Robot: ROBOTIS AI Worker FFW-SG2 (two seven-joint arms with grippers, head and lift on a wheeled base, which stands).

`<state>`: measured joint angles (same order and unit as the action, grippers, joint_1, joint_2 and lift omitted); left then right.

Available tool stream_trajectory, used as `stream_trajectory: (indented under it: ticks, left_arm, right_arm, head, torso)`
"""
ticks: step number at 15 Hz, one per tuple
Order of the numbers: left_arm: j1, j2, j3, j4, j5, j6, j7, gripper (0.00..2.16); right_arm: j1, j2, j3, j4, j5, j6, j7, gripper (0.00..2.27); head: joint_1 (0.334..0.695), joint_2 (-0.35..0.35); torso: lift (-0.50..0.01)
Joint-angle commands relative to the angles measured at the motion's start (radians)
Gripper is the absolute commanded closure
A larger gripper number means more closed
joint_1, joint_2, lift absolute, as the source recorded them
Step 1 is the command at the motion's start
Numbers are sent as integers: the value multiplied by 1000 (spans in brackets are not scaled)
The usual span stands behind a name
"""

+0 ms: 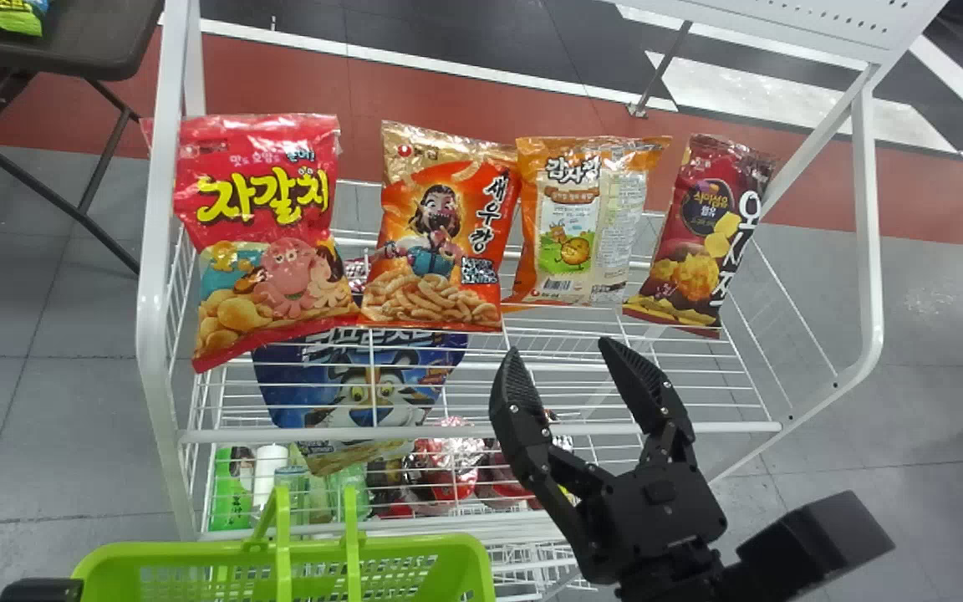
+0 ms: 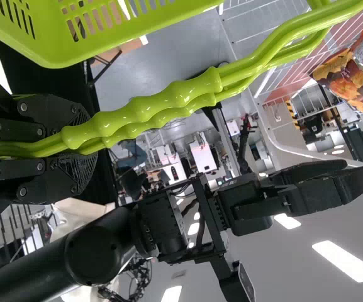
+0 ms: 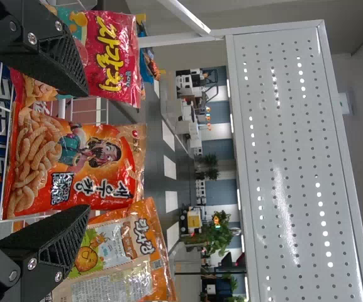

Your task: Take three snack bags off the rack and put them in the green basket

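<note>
Jaws spread wide with nothing between them, the right arm's black two-fingered gripper [image 1: 559, 347] stood at the near side of a white wire rack [image 1: 231, 436], apart from four upright snack bags. From left to right stood a pink-red bag with an octopus design [image 1: 268, 226], a red-orange and gold bag [image 1: 440, 234], an orange-and-white bag [image 1: 586, 217] and a narrow dark red-and-black bag [image 1: 703, 234]. The left arm's black gripper [image 2: 93, 135] had its jaws closed around the handles of a bright green plastic basket [image 1: 155, 550], which was near the rack's front.

The step in hand appeared to be lining up a pick, probably of the red-orange and gold bag, which lay between the fingers in the right wrist view. The next move called for easing forward, straddling the bag and closing gently; its neighbour stood close enough to be nudged. How many bags, if any, lay in the basket could not be told.

Below the upper wire shelf was a blue bag with a cartoon tiger [image 1: 289, 393]. Around the rack spread a grey tiled floor [image 1: 72, 418] with a red band [image 1: 281, 75]; a white perforated panel [image 3: 282, 189] rose above, green plants [image 3: 219, 233] beyond.
</note>
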<state>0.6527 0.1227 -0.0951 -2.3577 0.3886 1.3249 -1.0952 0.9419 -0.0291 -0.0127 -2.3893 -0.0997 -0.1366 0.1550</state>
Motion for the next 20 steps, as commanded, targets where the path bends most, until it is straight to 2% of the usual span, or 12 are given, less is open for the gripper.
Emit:
stream_trajectory:
  ticks: [1,17,20]
  left_arm:
    - [1,0,0,0,1,3,0,1754]
    - [4,0,0,-5,4,3,-5,1754]
    - [4,0,-5,5,4,3,-6,1754]
  right_arm:
    - [-2,-2,-1,9,-2,-24,0,208]
    - [-18,-5,-3,32,-3,-20,-3,208]
    - [-95,-6,0,78,-14,29,0,208]
  head:
    - [695,-350]
    - [695,-350]
    - [695,-350]
  torso:
    - [-23]
    - [-23]
    - [-23]
